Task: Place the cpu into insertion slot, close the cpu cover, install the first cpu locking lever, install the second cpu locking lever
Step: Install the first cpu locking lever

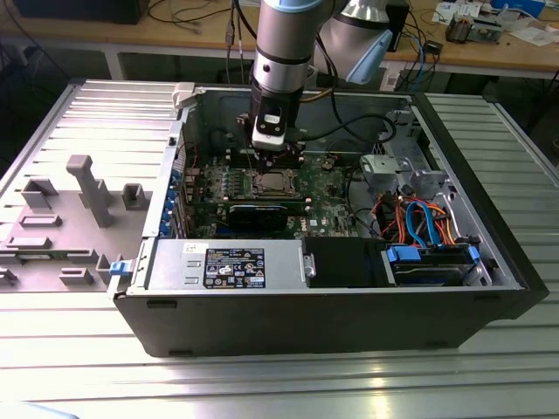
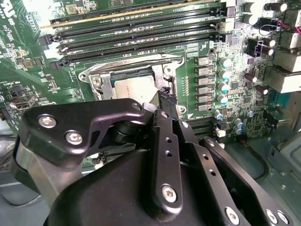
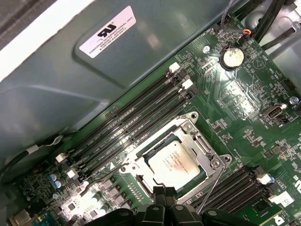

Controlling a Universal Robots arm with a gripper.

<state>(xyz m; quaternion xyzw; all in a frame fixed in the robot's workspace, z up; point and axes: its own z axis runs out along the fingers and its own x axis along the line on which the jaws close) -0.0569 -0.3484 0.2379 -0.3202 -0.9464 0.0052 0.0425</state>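
The cpu (image 3: 175,162) lies flat in the insertion slot (image 1: 269,183) on the green board, its silver top showing in both wrist views (image 2: 134,89). The cpu cover (image 3: 200,141), a silvery frame, lies down around it, and its rim (image 2: 131,63) runs along the chip's edge. A thin wire locking lever (image 3: 210,188) slants away from one side of the socket. My gripper (image 3: 164,192) hovers just over the socket's edge with its black fingertips pressed together and nothing between them. The same fingertips (image 2: 167,98) sit by the chip's corner. From outside, the gripper (image 1: 272,155) hangs straight above the socket.
Long memory slots (image 3: 136,122) flank the socket on two sides. A coin battery (image 3: 232,57) sits farther off. The case wall (image 3: 94,70) rises close by. A black expansion card (image 1: 262,212), a power supply (image 1: 227,266) and coloured cables (image 1: 419,218) fill the case.
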